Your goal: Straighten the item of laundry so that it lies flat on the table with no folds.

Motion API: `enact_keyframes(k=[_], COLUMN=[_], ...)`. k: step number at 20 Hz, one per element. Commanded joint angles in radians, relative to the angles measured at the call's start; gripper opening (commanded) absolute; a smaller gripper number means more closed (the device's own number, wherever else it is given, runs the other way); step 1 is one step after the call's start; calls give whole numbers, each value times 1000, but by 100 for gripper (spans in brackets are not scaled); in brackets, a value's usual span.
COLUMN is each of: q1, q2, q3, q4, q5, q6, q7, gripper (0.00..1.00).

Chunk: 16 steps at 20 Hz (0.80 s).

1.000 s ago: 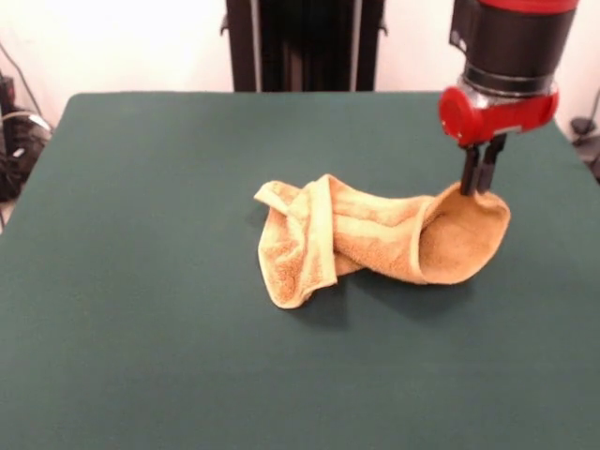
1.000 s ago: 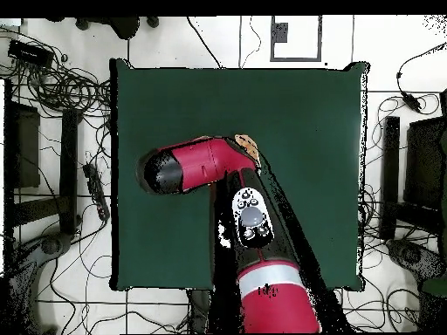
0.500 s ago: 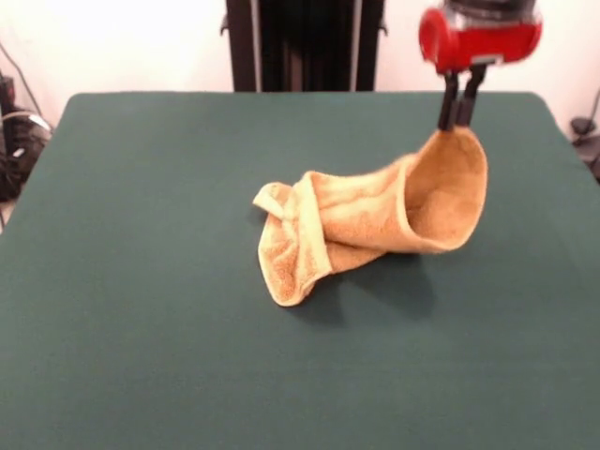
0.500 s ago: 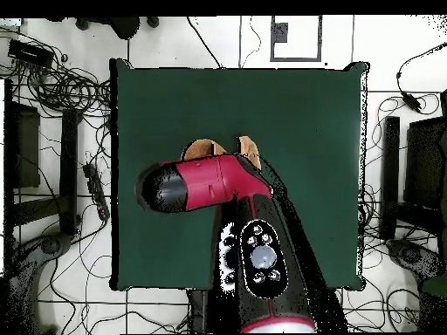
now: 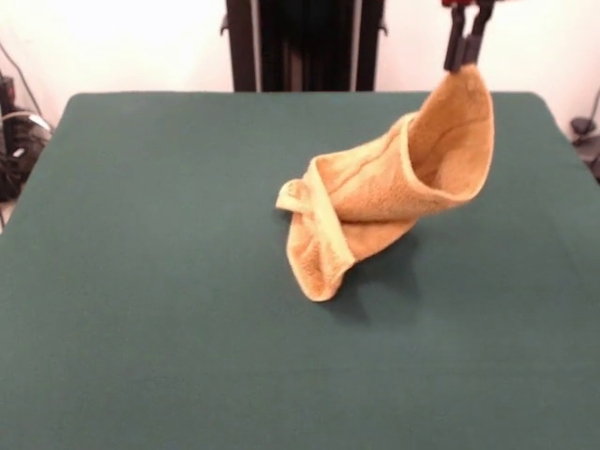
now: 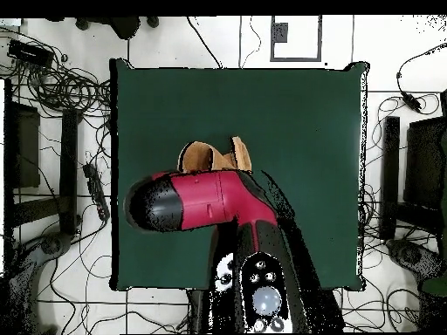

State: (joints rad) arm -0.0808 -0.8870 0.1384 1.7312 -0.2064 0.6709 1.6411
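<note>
Holding one edge of the small orange-tan terry-cloth towel (image 5: 384, 202) tight, the black two-finger claw (image 5: 466, 56) is sitting at about 1 o'clock in the front view, right at the top edge. You are lifting it higher than you were a second ago. Back then the red wrist was showing above the claw; now only the fingertips are showing.

The towel is going up with it. More of the cloth is hanging in the air, and the top part is curling open like a cone. The bottom end is still touching the big dark green cloth-covered table (image 5: 141, 281), a little right of the middle. That low end is sliding toward 3 o'clock compared with a second ago. A pale hem strip is crossing over the low part, so the cloth there is still twisted and folded.

I think this is helping, because the hanging weight is pulling some folds loose. But the towel is not flat yet, and you are going to need to lay it back down and spread it.

From above, the red and black arm (image 6: 205, 201) is covering most of the towel. Only two small tan bits (image 6: 214, 157) are peeking out past it near the middle of the table. The claw itself is hiding under the arm there.
</note>
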Motion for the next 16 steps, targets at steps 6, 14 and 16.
enact_keyframes(k=[6,14,16], q1=[-9,-34,-50], q2=[-107,-161,-184], q3=[81,97,112], q4=[220,267,283], q5=[95,105,119], q6=[135,161,177], q7=[24,-34,-63], gripper=[0,0,0])
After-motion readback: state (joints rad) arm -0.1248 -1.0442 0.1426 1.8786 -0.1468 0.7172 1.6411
